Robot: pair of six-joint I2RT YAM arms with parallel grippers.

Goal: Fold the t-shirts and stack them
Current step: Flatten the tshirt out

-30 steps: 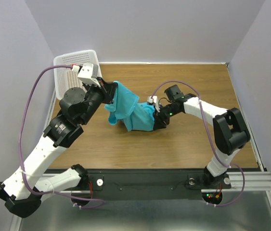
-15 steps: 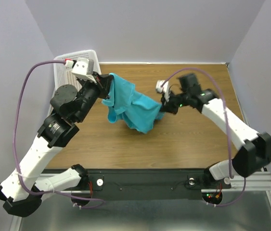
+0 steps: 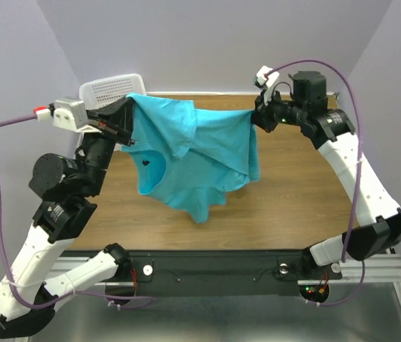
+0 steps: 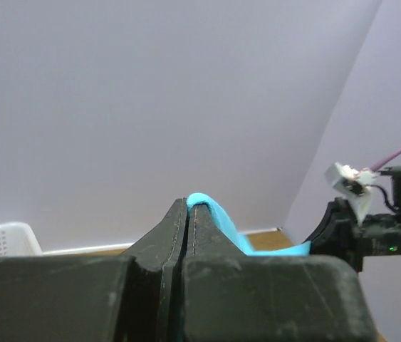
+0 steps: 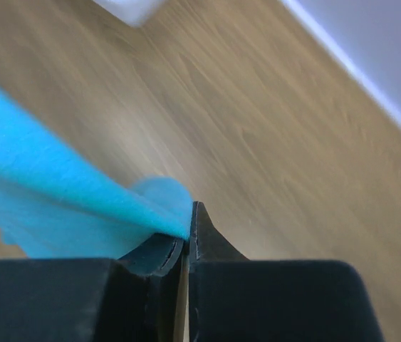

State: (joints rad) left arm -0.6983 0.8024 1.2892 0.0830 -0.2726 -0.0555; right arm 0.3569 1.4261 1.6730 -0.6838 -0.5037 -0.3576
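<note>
One turquoise t-shirt (image 3: 193,157) hangs stretched in the air between my two grippers, above the wooden table (image 3: 285,206). Its crew neck with a small dark label faces the top camera at the left. My left gripper (image 3: 127,112) is shut on the shirt's upper left edge; cloth (image 4: 218,217) pokes out past the closed fingertips. My right gripper (image 3: 258,117) is shut on the upper right edge; cloth (image 5: 58,192) runs left from its closed jaws. The shirt's lower part droops in folds toward the table's middle.
A white plastic mesh basket (image 3: 107,89) stands at the table's back left corner, behind my left gripper. Walls close in the table on the left, back and right. The arm bases sit on the black rail at the near edge.
Both grippers rose and moved apart, left one leftward, right one to the back right. The shirt went from hanging bunched from my left gripper to a spread sheet hanging in the air.
</note>
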